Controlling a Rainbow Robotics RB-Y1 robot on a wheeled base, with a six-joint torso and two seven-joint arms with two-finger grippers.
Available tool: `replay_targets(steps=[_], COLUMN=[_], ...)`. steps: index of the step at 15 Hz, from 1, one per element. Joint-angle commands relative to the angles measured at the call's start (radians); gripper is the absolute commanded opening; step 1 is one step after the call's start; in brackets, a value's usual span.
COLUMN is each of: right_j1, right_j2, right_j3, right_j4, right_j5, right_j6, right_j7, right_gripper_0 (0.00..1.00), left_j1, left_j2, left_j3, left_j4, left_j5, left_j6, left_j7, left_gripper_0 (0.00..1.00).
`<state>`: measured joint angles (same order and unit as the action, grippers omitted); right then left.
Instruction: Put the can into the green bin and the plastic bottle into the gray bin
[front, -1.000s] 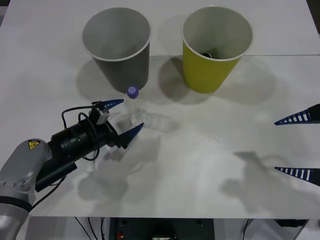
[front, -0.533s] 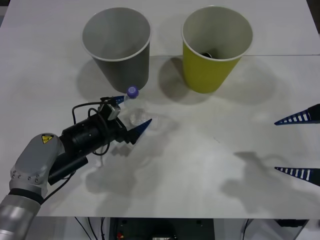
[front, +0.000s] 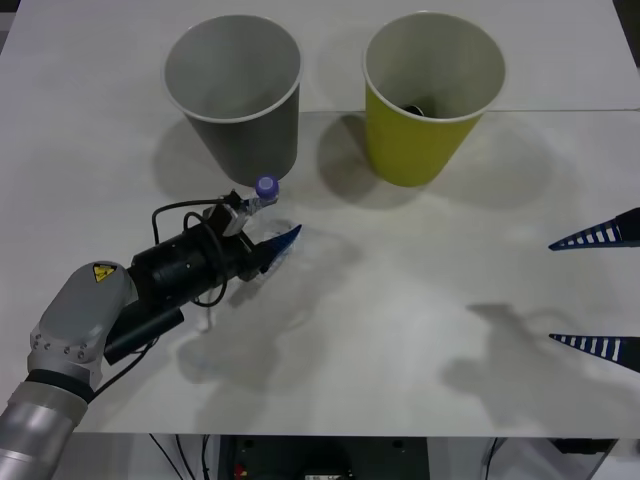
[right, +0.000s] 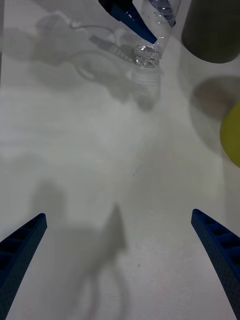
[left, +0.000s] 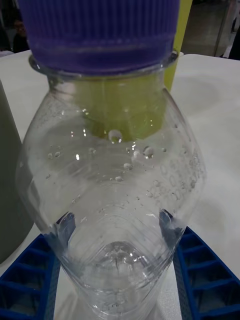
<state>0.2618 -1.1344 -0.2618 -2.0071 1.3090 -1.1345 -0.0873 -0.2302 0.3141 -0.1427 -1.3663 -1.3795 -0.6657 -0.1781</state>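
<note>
The plastic bottle (front: 266, 186), clear with a purple cap, is upright just in front of the gray bin (front: 234, 85). My left gripper (front: 272, 217) is closing around its body, one blue finger on each side. In the left wrist view the bottle (left: 117, 200) sits between the fingers (left: 30, 280). The right wrist view shows the bottle (right: 147, 50) far off. The green bin (front: 432, 90) stands to the right of the gray one. A dark shape (front: 420, 105) lies at its bottom; I cannot tell whether it is the can. My right gripper (front: 552, 292) waits open at the table's right edge.
The two bins stand side by side at the back of the white table (front: 400, 300), a hand's width apart. A black cable (front: 170, 212) loops over the left wrist. The right gripper (right: 118, 215) hangs over bare table.
The left gripper slid forward toward the bottle and its fingers are closing in from either side of the bottle. The right arm stayed still.
</note>
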Motion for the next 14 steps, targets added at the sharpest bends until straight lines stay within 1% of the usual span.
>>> replay_targets(steps=[1, 7, 9, 10, 14], right_j1=[0.000, 0.000, 0.000, 0.000, 0.000], right_j2=[0.000, 0.000, 0.000, 0.000, 0.000], right_j3=[0.000, 0.000, 0.000, 0.000, 0.000], right_j4=[0.000, 0.000, 0.000, 0.000, 0.000], right_j5=[0.000, 0.000, 0.000, 0.000, 0.000], right_j6=[0.000, 0.000, 0.000, 0.000, 0.000], right_j7=[0.000, 0.000, 0.000, 0.000, 0.000], right_gripper_0=[1.00, 1.00, 1.00, 1.00, 1.00], left_j1=[0.002, 0.005, 0.028, 0.048, 0.129], left_j2=[0.000, 0.007, 0.019, 0.025, 0.080], left_j3=[0.000, 0.000, -0.001, 0.000, 0.000], left_j4=[0.000, -0.004, -0.040, -0.076, -0.269], left_j5=[0.003, 0.013, 0.003, -0.013, -0.187], left_j6=[-0.006, -0.020, -0.022, -0.022, -0.020], left_j7=[0.002, 0.000, 0.009, 0.038, 0.290], left_gripper_0=[0.00, 0.00, 0.00, 0.00, 0.00])
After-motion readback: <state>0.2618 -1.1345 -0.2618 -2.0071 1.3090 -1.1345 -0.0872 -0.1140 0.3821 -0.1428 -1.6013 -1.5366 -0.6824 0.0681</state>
